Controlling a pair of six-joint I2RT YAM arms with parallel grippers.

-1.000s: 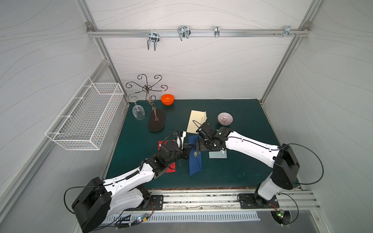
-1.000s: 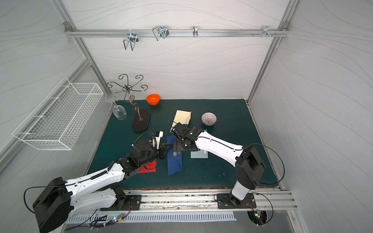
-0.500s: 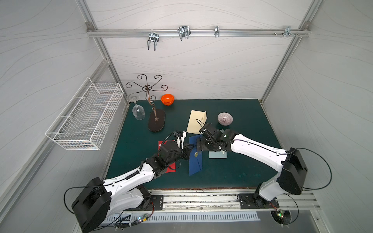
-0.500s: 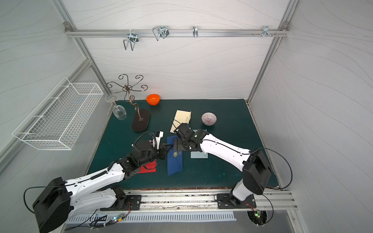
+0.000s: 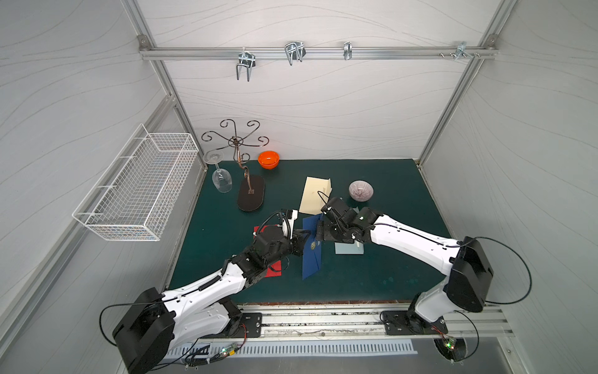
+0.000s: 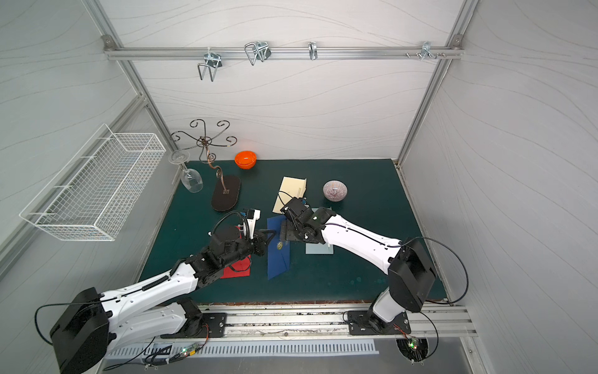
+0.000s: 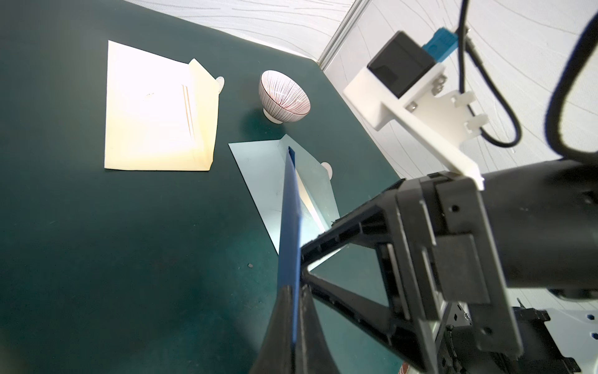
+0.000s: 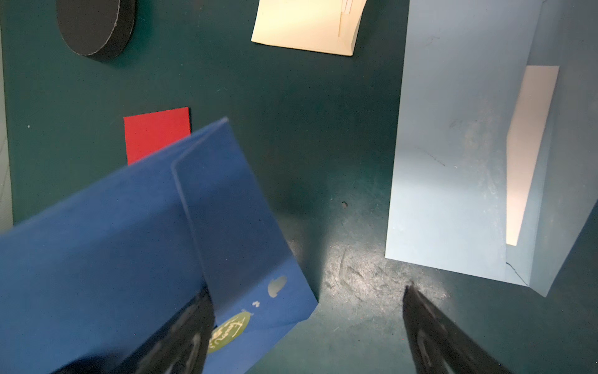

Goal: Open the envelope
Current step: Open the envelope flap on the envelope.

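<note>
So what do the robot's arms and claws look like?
The left arm and right arm have smooth white shells with chunky black joints. Thin black cables loop out near their bases. The left claw and right claw each have two black pointed fingers.

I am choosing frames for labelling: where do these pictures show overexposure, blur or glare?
Left wrist view: the cream envelope is washed out almost white; the left gripper, close to the lens, is blurred. Right wrist view: the right gripper and the near part of the dark blue envelope are soft; a bright patch lies on the mat. Both top views: even light.
</note>
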